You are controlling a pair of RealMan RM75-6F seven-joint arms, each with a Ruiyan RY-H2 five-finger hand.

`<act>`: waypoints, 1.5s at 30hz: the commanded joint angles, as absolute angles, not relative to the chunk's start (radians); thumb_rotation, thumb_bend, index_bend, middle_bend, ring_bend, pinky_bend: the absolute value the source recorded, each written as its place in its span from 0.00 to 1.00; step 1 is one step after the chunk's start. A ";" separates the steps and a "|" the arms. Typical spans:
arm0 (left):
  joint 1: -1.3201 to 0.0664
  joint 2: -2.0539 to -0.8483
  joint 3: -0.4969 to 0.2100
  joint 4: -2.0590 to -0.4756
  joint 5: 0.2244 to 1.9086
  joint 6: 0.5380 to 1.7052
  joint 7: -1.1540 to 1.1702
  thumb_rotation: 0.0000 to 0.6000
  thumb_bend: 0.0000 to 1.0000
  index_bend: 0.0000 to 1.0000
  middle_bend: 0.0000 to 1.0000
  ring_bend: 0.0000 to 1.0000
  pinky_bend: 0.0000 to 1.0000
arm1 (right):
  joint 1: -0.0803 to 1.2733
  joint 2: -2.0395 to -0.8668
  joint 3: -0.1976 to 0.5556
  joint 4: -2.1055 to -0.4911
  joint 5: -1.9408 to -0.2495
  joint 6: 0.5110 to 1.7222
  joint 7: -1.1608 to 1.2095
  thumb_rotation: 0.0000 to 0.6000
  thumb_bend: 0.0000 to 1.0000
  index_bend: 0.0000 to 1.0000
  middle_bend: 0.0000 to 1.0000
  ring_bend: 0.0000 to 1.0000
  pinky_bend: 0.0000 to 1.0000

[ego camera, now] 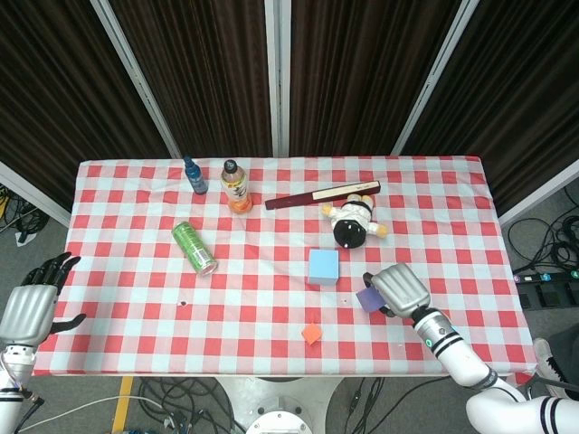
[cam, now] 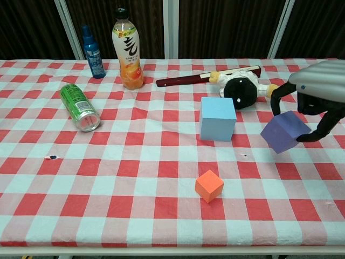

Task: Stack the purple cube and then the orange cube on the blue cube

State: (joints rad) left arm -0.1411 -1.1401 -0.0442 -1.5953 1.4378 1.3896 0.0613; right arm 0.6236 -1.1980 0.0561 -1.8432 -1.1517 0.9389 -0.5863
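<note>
Checkered table (cam: 135,178); right hand (cam: 318,89), frame-cropped, fingers (cam: 323,127) gripping purple cube (cam: 284,131)

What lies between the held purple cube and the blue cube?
Nothing. In the chest view, only bare checkered tablecloth separates the purple cube, gripped by the right hand, from the blue cube.

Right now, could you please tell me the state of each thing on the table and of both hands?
purple cube: tilted, lifted off the cloth, held by right hand
blue cube: upright, nothing on it
orange cube: on the cloth, untouched
green can: lying on its side
juice bottle: upright, capped
spray bottle: upright
doll: lying down
left hand: off the table, holding nothing, fingers apart
</note>
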 commanded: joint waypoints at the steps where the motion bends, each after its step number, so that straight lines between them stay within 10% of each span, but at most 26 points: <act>1: -0.146 -1.140 -0.047 -1.595 1.442 1.387 0.048 1.00 0.00 0.19 0.19 0.15 0.22 | 0.645 -1.080 0.100 -2.009 -1.013 1.008 -0.705 1.00 0.12 0.56 1.00 0.92 0.79; 19: -0.140 -1.106 -0.039 -1.603 1.462 1.399 -0.003 1.00 0.00 0.19 0.19 0.15 0.22 | 0.914 -1.340 0.299 -2.035 -0.393 1.286 -0.925 1.00 0.14 0.61 1.00 0.92 0.79; 45: -0.142 -1.075 -0.023 -1.575 1.479 1.377 -0.095 1.00 0.00 0.19 0.18 0.15 0.22 | 1.105 -1.637 0.421 -1.848 -0.131 1.543 -1.078 1.00 0.14 0.65 1.00 0.93 0.80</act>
State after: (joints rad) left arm -0.1417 -1.0754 -0.0231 -1.5756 1.4785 1.3773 -0.0953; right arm 1.1016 -1.6338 0.4171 -1.8452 -0.1360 1.5375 -1.0727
